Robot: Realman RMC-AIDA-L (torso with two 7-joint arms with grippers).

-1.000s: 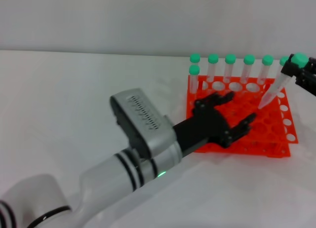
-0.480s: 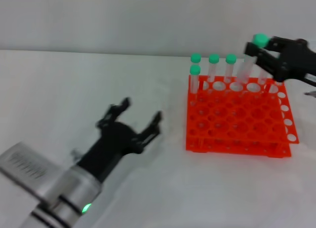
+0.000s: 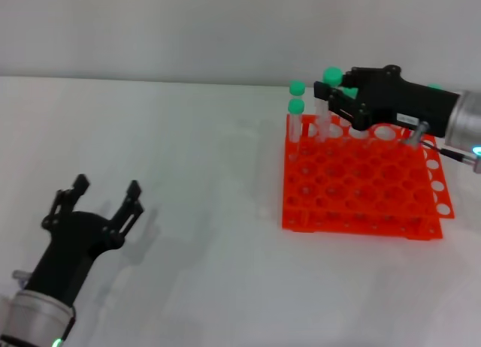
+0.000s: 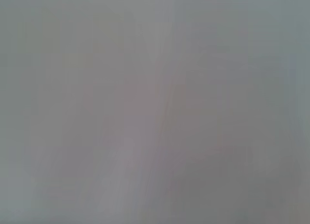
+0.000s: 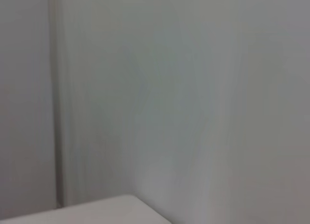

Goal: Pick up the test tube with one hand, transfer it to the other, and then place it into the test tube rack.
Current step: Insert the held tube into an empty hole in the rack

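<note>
- Now the glossy orange rack (image 3: 361, 185), a grid of round holes, sits toward the worktop's far right.
- Right hand (image 3: 347, 99) clenches the clear, green-capped tube (image 3: 325, 107) over the rack's far row, lower than before.
- Left hand (image 3: 94, 208), fingers spread and empty, has pulled back to the near left corner.

Right hand (image 3: 347, 101) reaches in from the right over the back row of the orange-red test tube rack (image 3: 361, 183), fingers closed around the test tube (image 3: 325, 107), green cap up, tube roughly upright above the rack holes. Two other green-capped tubes (image 3: 296, 116) stand in the rack's back-left corner. Left hand (image 3: 90, 212) sits low over the white table (image 3: 188, 159), well apart from the rack, fingers spread and holding nothing.
</note>
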